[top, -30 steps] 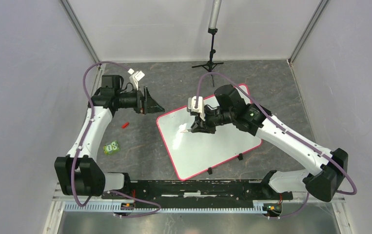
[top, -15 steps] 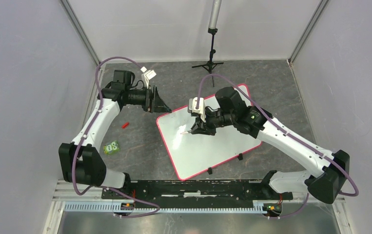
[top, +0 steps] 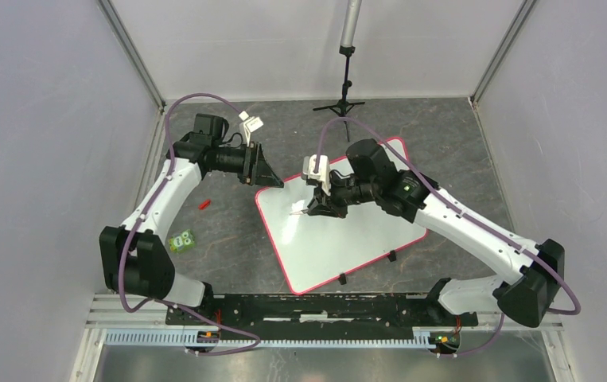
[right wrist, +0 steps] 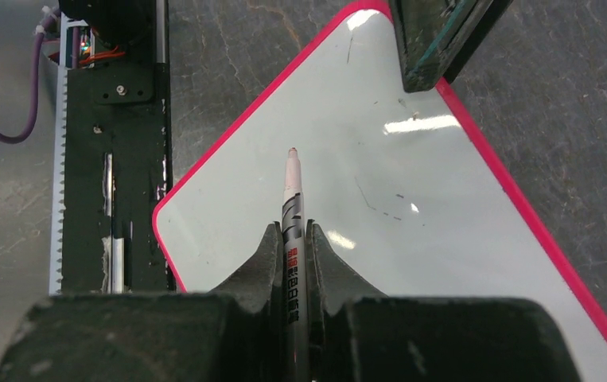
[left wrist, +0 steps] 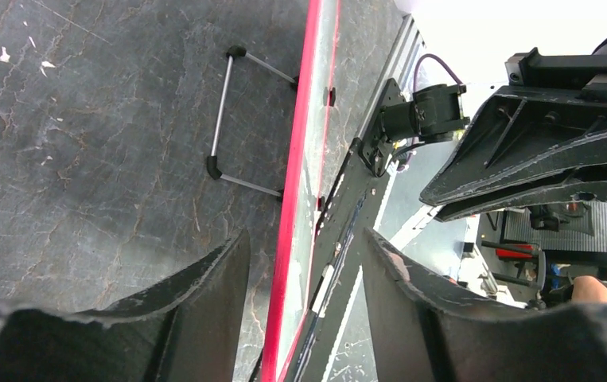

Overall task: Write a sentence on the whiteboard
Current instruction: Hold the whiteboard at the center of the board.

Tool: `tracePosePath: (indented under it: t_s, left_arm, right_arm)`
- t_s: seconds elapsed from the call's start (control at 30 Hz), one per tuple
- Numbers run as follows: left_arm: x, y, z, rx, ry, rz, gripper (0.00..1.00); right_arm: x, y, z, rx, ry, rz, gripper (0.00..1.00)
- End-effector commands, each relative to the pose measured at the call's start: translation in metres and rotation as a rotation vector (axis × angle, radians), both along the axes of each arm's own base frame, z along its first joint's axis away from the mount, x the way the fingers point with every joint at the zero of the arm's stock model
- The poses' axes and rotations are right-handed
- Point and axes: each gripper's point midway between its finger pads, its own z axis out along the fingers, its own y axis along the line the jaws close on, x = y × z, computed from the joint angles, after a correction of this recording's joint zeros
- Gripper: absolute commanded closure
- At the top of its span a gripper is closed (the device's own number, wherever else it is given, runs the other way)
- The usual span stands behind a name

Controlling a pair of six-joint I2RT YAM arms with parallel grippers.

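The left end effector (top: 270, 177), half open and closing, has moved rightward to the far-left corner of the whiteboard (top: 348, 239), which lies askew in the middle of the tabletop (top: 443, 135). The right end effector (top: 320, 208), hardly shifted, is clenched on a marker (right wrist: 292, 199) that points toward the left edge, with its tip close over the bare board near that corner.

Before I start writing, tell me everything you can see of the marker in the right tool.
The marker is a slim white barrel with black and red print, uncapped, with a small reddish tip. The right tool is shut on its barrel, and the tip end sticks forward out of it. It points out over the whiteboard, whose surface near the tip shows no red writing. Whether the tip touches the board cannot be told.
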Motion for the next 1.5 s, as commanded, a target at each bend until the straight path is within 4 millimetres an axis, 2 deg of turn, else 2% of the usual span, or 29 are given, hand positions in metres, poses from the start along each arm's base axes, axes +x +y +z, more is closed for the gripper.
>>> tracePosePath:
  t_s: [0.0, 0.5, 0.77, 0.93, 1.1, 1.47]
  left_arm:
    - [-0.002, -0.003, 0.013, -0.027, -0.069, -0.057, 0.43]
    - [-0.008, -0.006, 0.009, -0.029, -0.052, -0.083, 0.68]
    - [-0.009, -0.007, 0.009, -0.027, -0.058, -0.086, 0.79]
    - [-0.009, -0.007, 0.009, -0.024, -0.057, -0.085, 0.91]
    - [-0.009, -0.006, 0.007, -0.014, -0.06, -0.079, 0.97]
    - [-0.006, -0.004, 0.003, 0.006, -0.07, -0.07, 0.98]
  right_arm:
    - [0.014, 0.019, 0.038, 0.093, -0.064, -0.028, 1.0]
    - [0.031, 0.049, 0.04, 0.102, -0.053, -0.081, 1.0]
    - [0.035, 0.054, 0.031, 0.074, -0.056, -0.114, 1.0]
    - [0.034, 0.058, 0.031, 0.076, -0.051, -0.12, 1.0]
    - [0.032, 0.061, 0.033, 0.087, -0.045, -0.111, 1.0]
    - [0.032, 0.063, 0.035, 0.089, -0.059, -0.11, 1.0]
